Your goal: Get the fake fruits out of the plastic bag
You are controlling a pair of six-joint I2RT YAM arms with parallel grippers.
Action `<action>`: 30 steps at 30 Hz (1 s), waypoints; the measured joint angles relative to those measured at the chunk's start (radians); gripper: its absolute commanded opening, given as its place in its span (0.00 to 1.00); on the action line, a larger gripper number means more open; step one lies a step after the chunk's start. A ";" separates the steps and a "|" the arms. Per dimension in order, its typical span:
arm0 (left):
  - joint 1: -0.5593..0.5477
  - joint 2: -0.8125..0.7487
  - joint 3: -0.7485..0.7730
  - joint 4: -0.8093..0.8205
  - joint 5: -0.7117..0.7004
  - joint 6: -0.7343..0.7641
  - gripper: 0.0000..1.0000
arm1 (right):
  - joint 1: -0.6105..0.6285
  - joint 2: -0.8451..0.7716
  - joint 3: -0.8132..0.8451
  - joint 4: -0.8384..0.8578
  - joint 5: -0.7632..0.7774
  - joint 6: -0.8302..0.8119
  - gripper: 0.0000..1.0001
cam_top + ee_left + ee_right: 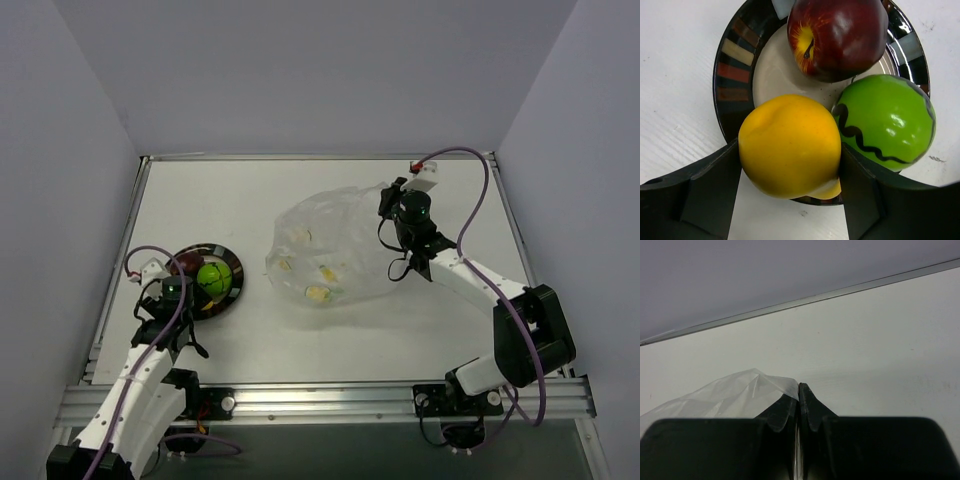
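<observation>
In the left wrist view a yellow fruit (790, 145) sits between the black fingers of my left gripper (790, 154), which is shut on it at both sides, over the near rim of a dark-rimmed plate (732, 75). On the plate lie a green fruit (885, 120) with a black wavy line and a dark red apple (837, 37). From above, the green fruit (213, 277) shows on the plate (228, 252) beside my left gripper (188, 288). The clear plastic bag (325, 255) lies mid-table. My right gripper (390, 198) is shut on its far right corner (735, 395).
Walls enclose the white table (200, 200) on three sides. A metal rail (320, 400) runs along the near edge between the arm bases. The plate stands near the left edge, the bag right of centre.
</observation>
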 measured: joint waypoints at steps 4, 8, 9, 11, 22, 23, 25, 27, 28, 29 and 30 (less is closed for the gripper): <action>0.064 0.036 0.000 0.060 0.065 0.028 0.59 | -0.002 0.000 -0.004 0.006 -0.009 0.000 0.00; 0.072 0.037 0.000 0.093 0.095 0.048 0.75 | -0.005 0.013 -0.004 0.017 -0.027 0.000 0.00; 0.072 0.037 0.000 0.100 0.099 0.050 0.80 | -0.005 0.018 -0.004 0.017 -0.031 0.000 0.00; 0.073 0.039 0.000 0.110 0.105 0.056 0.84 | -0.005 0.026 -0.004 0.017 -0.039 0.001 0.00; 0.074 -0.022 0.000 0.102 0.105 0.042 0.94 | -0.005 0.028 -0.004 0.019 -0.050 0.005 0.05; 0.074 -0.045 0.000 0.093 0.105 0.037 0.94 | -0.005 0.028 -0.004 0.019 -0.050 0.008 0.12; 0.074 -0.099 0.000 0.072 0.110 0.025 0.94 | -0.005 0.028 -0.004 0.015 -0.050 0.010 0.20; 0.074 -0.160 0.002 0.042 0.116 0.016 0.94 | -0.005 0.028 -0.004 0.008 -0.050 0.016 0.31; 0.074 -0.190 0.005 0.022 0.117 0.011 0.94 | -0.005 0.028 -0.004 0.003 -0.050 0.016 0.35; 0.074 -0.220 0.011 0.000 0.120 0.009 0.94 | -0.005 0.028 -0.004 -0.002 -0.050 0.019 0.43; 0.074 -0.248 0.027 -0.028 0.124 0.007 0.94 | -0.005 0.028 -0.004 -0.007 -0.051 0.023 0.49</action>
